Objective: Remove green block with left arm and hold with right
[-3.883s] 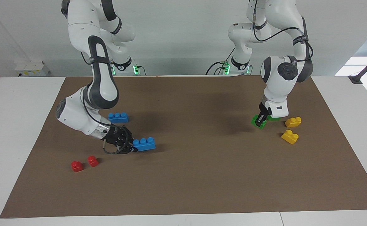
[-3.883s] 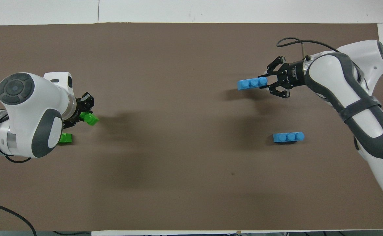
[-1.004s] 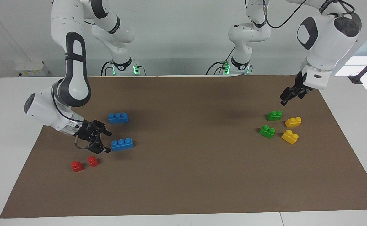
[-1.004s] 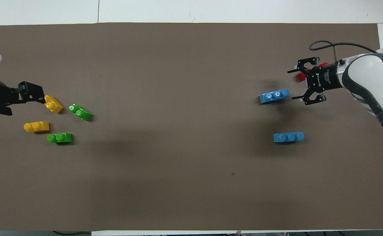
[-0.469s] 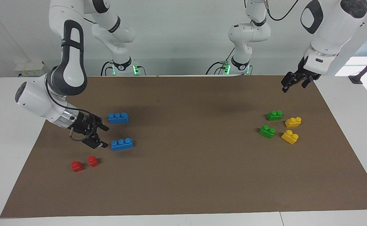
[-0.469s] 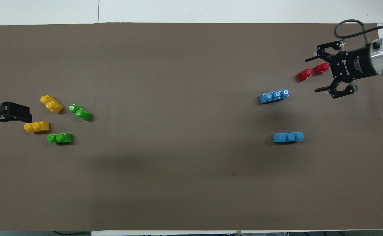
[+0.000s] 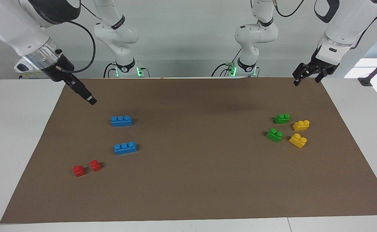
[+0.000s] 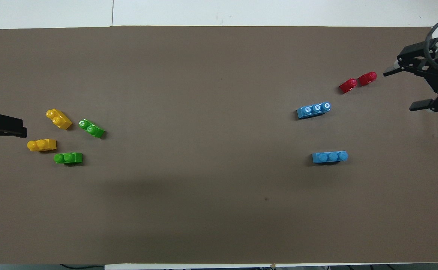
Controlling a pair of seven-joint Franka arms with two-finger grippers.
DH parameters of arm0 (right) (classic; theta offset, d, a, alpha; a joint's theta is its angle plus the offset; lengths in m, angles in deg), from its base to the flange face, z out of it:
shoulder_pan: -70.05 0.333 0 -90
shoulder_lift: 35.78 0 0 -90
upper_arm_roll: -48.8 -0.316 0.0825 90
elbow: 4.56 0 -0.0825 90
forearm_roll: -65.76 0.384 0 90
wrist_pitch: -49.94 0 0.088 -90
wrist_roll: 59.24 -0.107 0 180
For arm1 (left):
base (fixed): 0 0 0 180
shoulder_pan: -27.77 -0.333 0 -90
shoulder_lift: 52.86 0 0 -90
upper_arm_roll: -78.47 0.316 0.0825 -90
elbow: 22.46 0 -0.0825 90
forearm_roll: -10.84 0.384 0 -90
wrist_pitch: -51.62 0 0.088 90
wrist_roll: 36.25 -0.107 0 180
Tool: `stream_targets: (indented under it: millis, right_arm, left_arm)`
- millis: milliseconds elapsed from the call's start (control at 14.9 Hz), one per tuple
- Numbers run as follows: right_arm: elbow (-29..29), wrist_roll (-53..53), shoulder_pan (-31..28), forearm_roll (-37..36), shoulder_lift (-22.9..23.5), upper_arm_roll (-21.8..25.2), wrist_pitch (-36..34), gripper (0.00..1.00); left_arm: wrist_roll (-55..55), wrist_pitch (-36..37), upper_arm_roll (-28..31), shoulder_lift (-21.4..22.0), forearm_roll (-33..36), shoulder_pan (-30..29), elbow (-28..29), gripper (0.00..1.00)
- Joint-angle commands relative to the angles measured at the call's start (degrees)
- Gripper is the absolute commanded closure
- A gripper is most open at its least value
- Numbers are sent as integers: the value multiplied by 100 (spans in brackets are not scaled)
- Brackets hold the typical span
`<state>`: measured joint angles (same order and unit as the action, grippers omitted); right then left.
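Observation:
The green block (image 7: pixel 274 135) (image 8: pixel 91 128) lies on the brown mat at the left arm's end, farther from the robots than the other green two-stud brick (image 7: pixel 282 118) (image 8: pixel 68 158). My left gripper (image 7: pixel 306 80) is raised, open and empty, above the mat's edge at that end, clear of the bricks. One of its fingers (image 8: pixel 5 125) shows at the edge of the overhead view. My right gripper (image 7: pixel 90 100) (image 8: pixel 404 90) is raised, open and empty, over the right arm's end of the mat.
Two yellow two-stud bricks (image 7: pixel 301 125) (image 7: pixel 298 140) lie beside the green ones. Two blue three-stud bricks (image 7: pixel 121 120) (image 7: pixel 125 148) and two small red bricks (image 7: pixel 79 170) (image 7: pixel 95 165) lie at the right arm's end.
Both grippers let go of their bricks, a green and a blue one, which now lie on the mat. Both arms have lifted and drawn back toward the table's ends.

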<state>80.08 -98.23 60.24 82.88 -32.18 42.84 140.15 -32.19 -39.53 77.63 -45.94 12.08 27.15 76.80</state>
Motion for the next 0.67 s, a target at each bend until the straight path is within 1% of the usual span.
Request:
stream_targets:
  millis: [0,134,268,335,469,603]
  right_arm:
    - [26,1004,-12,-357,-332,-27,-328,0]
    - [26,1804,-12,-559,-482,-19,-503,0]
    - [114,2708,-12,-937,-666,-27,-618,0]
    - [132,3035,-12,-1069,-685,-27,-653,0]
    - [175,3275,14,-1341,-685,-27,-628,0]
    - [158,3293,181,-1571,-632,-36,-645,0]
  left_arm:
    - [-81,53,-21,37,-80,-62,-64,0]
    - [-81,62,-30,90,-141,-61,-64,0]
    - [-90,45,-30,99,-246,-70,-72,0]
    - [-81,36,-30,90,-308,-70,-90,0]
    - [-90,45,-56,90,-309,-53,-125,0]
    - [-116,71,-56,90,-309,-52,-134,0]
